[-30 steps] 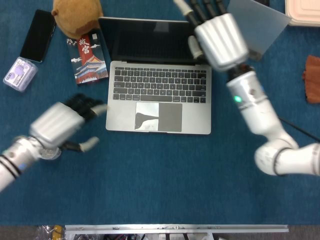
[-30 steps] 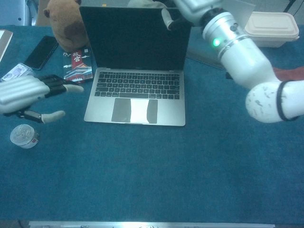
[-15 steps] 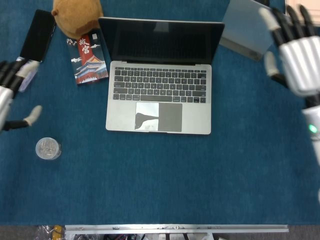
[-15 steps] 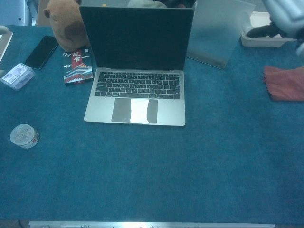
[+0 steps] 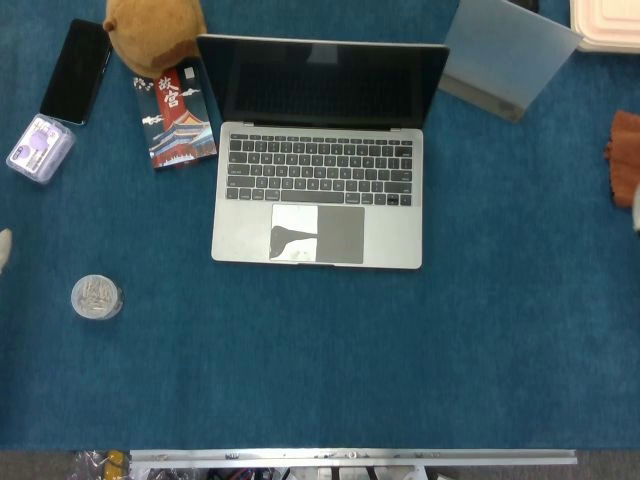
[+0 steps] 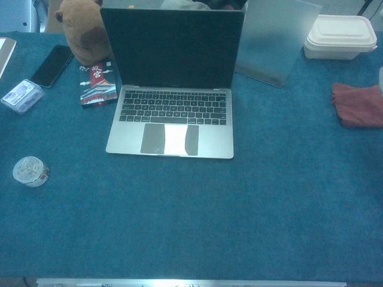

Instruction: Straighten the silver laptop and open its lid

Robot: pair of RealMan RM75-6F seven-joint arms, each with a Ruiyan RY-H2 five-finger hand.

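Note:
The silver laptop (image 5: 317,205) sits square to the table's front edge, left of centre, with its lid up and the dark screen (image 6: 170,48) facing me. Keyboard and trackpad are fully uncovered. Nothing touches the laptop. Of my left hand only a pale fingertip (image 5: 3,248) shows at the left edge of the head view. Of my right hand only a pale sliver (image 5: 637,213) shows at the right edge, near the red cloth. Neither sliver shows how the fingers lie.
A brown plush toy (image 5: 155,30), a red booklet (image 5: 175,115), a black phone (image 5: 75,72) and a small clear box (image 5: 40,148) lie left of the laptop. A round clear container (image 5: 96,297) sits front left. A frosted grey board (image 5: 505,55), a white lunch box (image 6: 340,36) and a red cloth (image 6: 358,103) lie right.
Both hands have pulled outward, away from the laptop, and now almost left both views. The laptop and its lid have stayed where they were.

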